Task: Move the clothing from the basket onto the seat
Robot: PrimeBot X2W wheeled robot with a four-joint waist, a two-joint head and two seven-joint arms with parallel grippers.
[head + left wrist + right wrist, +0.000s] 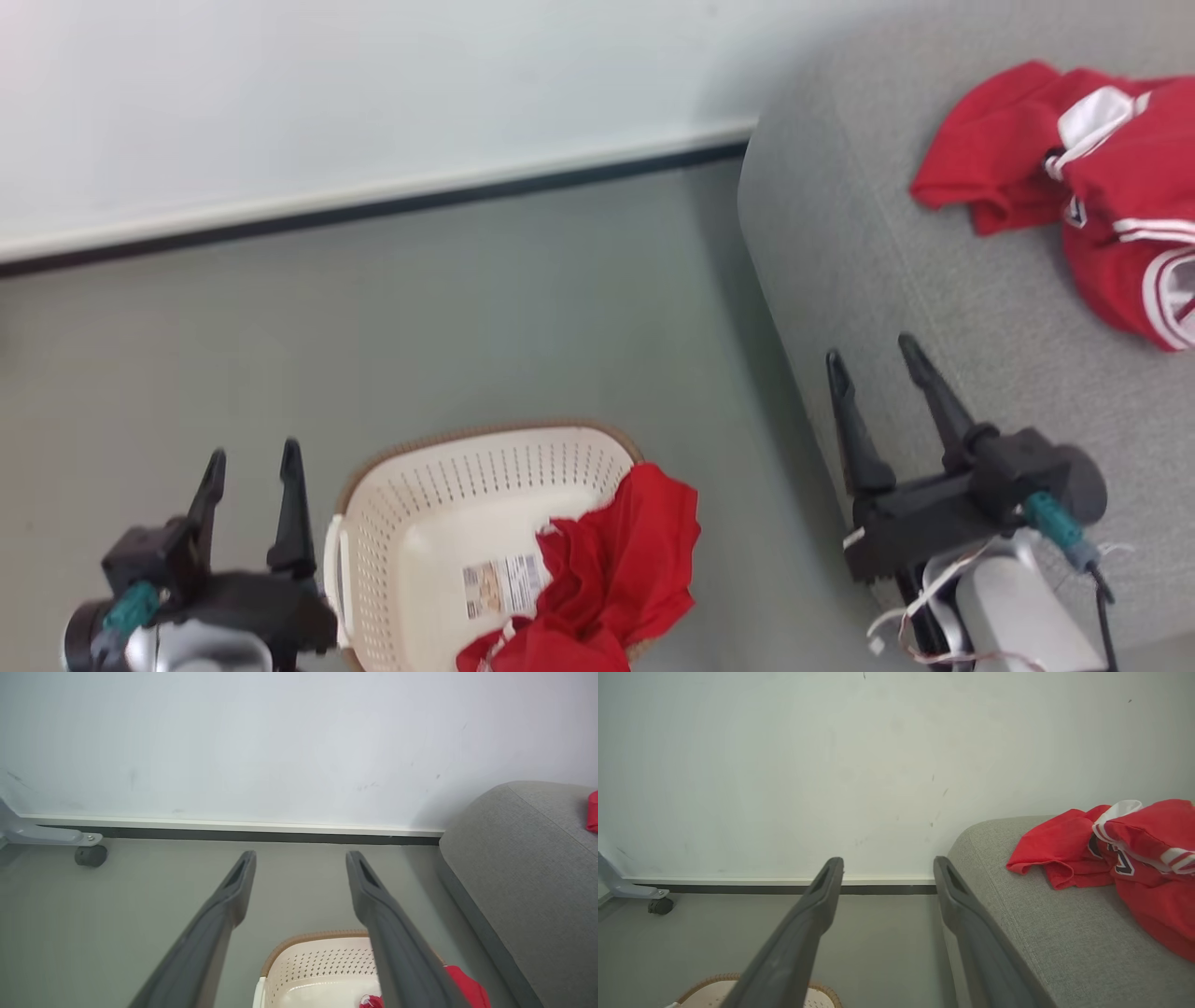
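Left tool point(254, 450) and right tool point(870, 349) both spread wide, empty. One red shirt point(1074, 187) lies on seat point(934, 308). Other red cloth point(616, 569) hangs over basket point(467, 485) right rim, between your tools. Right arm looks nearer; cloth lies to that tool's left, lower than seat.

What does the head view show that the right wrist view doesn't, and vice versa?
Head view: open left claw, paper label on the cream perforated plastic basket, red fabric garment draped over its rim. Right wrist view: small black castor wheel by the wall. Both: open right claw, grey woven sofa cushion, red white-trimmed garments on it, basket rim.
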